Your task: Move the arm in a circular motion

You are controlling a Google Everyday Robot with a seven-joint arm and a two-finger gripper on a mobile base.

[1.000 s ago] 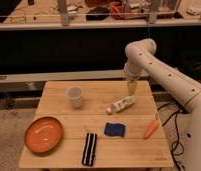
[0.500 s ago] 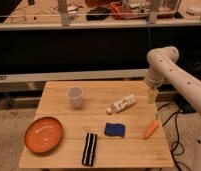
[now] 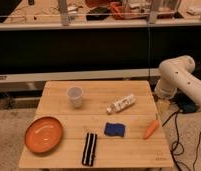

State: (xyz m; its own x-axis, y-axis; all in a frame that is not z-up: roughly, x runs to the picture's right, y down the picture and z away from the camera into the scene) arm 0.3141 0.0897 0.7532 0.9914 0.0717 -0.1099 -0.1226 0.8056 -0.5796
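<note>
The arm (image 3: 178, 75) is white, thick and tubular with small dark dots. It stands at the right of the camera view, just beyond the right edge of the wooden table (image 3: 134, 150). Its rounded elbow is bent, and one link runs off toward the lower right. The gripper (image 3: 163, 100) hangs down at the arm's lower end, beside the table's right edge and off the tabletop. It is apart from everything on the table and holds nothing that I can see.
On the table are a clear cup (image 3: 74, 96), a white bottle lying down (image 3: 121, 104), a blue sponge (image 3: 114, 130), a carrot (image 3: 151, 129), an orange plate (image 3: 43, 134) and a black striped item (image 3: 89, 148). Cables (image 3: 176, 145) lie on the floor at right. A dark bench stands behind.
The arm has swung right and down, from above the white bottle to past the table's right edge. The things on the table have not moved.
</note>
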